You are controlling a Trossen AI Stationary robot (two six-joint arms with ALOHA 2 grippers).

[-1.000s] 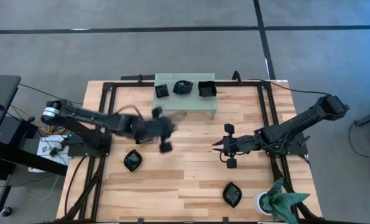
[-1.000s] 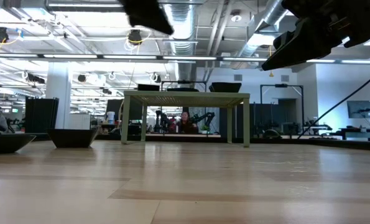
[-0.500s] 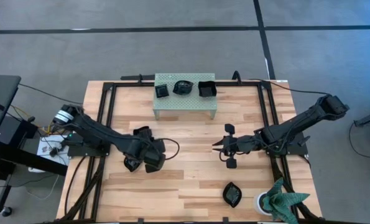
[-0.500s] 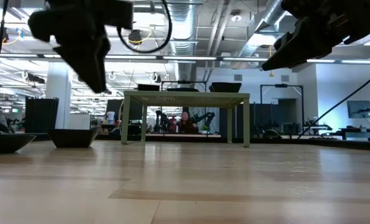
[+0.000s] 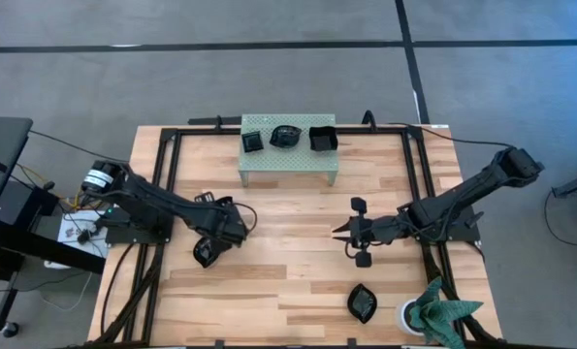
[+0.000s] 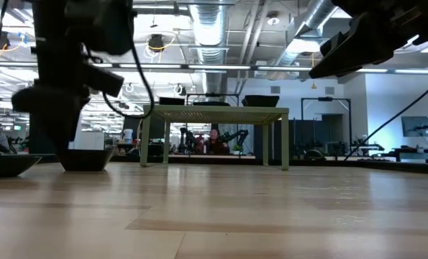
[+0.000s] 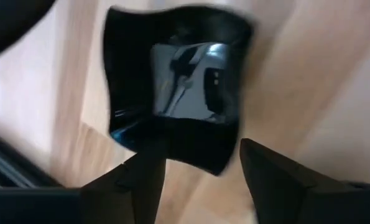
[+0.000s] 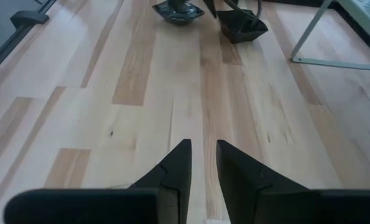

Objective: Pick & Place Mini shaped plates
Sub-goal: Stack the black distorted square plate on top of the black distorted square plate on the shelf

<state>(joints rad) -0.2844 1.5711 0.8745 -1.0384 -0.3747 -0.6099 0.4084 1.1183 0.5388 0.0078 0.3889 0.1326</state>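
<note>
the left gripper [image 5: 210, 250] is low over the left part of the tabletop [image 5: 288, 208], right above a square plate [image 7: 178, 87]. in the left wrist view its jaws are spread, one finger [image 7: 141, 180] to each side of the plate's near edge, and it is not clear whether they touch it. the low view shows the same gripper [image 6: 55, 144] down at that plate [image 6: 84, 159], with a shallower plate [image 6: 8, 165] just beside it on the wood.

the right gripper [image 5: 351, 233] hovers over the right-centre of the tabletop, pointing toward the left arm. its jaws stand a narrow gap apart with nothing between them, seen in the right wrist view [image 8: 202, 165]. far ahead of it in that view lie two plates: a wavy one [image 8: 177, 14] and a square one [image 8: 242, 27], near each other.

a wavy plate [image 5: 363, 302] lies alone near the front edge, right of centre, well apart from both grippers. beside it at the front right corner is a white pot [image 5: 411, 317] with a green plant [image 5: 443, 312].

at the back centre stands a pale green stand [image 5: 288, 160]. three plates sit in a row on top: a small square one [image 5: 252, 142], a round one [image 5: 286, 136] and a larger square one [image 5: 322, 138].
</note>
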